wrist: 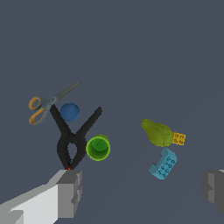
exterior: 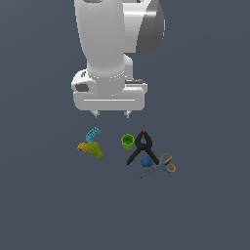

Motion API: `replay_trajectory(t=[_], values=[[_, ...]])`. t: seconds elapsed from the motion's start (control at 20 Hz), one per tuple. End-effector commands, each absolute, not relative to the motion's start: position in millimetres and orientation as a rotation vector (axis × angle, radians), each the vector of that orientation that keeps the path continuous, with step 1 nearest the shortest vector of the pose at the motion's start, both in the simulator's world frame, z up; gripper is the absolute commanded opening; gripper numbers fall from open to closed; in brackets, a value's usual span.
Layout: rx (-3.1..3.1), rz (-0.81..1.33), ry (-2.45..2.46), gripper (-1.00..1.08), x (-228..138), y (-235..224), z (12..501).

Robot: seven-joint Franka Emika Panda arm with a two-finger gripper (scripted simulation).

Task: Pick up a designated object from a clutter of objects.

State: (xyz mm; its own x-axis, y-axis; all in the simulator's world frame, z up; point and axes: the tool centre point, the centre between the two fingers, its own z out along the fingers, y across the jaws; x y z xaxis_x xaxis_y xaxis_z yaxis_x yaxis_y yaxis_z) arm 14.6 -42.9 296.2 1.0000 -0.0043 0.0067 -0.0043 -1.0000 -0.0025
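Observation:
The olive-green pear-shaped lump (exterior: 94, 150) lies on the floor at the exterior view's left, touching a small yellow block (exterior: 82, 146), with a cyan brick (exterior: 93, 134) just behind it. In the wrist view the lump (wrist: 157, 132) lies beside the yellow block (wrist: 178, 138) and cyan brick (wrist: 163, 164). My gripper (exterior: 113, 114) hangs open and empty above the clutter, its fingertips wide apart; in the wrist view one finger (wrist: 70, 192) shows at one side and the other at the opposite edge.
A bright green cup (exterior: 127, 141) stands beside a black clamp (exterior: 142, 146). A blue ball (exterior: 146, 161) rests between the clamp's legs, and scissors with orange handles (exterior: 161, 166) lie next to it. Dark floor surrounds the group.

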Motion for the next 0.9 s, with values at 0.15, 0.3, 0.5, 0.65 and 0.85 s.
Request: replay_trajectory(t=[0.15, 0.3, 0.5, 0.65, 0.85], values=[[-3.135, -0.009, -0.105, 1.00, 20.5, -60.9, 263.4], [-3.130, -0.008, -0.183, 1.00, 23.1, -73.6, 240.6], [-3.122, -0.008, -0.288, 1.00, 24.3, -91.1, 209.2], [-3.114, -0.007, -0.366, 1.00, 23.5, -104.3, 185.7], [-3.101, -0.006, -0.469, 1.00, 20.3, -121.5, 154.9]])
